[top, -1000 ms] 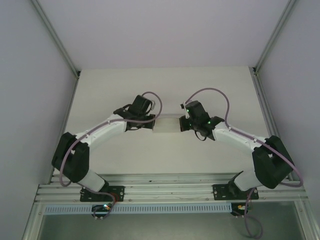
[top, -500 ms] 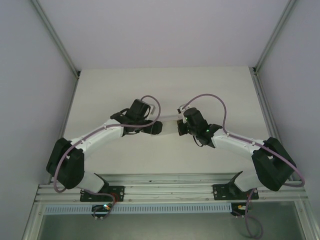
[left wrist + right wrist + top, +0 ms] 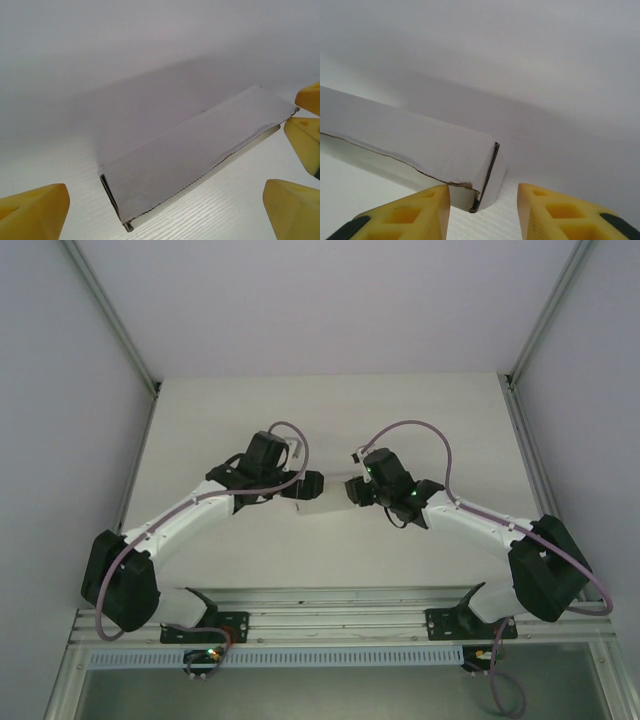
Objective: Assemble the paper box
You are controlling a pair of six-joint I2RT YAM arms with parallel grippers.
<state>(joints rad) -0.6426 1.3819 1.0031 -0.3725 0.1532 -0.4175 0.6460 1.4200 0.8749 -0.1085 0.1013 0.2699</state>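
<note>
Your paper box [image 3: 190, 150] lies flat on the table [image 3: 330, 410], its end slit hiding any contents. Your left gripper [image 3: 165, 215] gapes wide at one end, and your right gripper [image 3: 482, 197] is narrowly parted at the other, empty. The wrist views give you the box's ragged edge, unreadable from above.

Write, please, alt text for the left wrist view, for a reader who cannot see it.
A long, flat white paper box lies diagonally on a white table, its near end open. The left hand hovers open before it, yellow fingers wide apart and off it; the right hand sits at its far corner.
</note>
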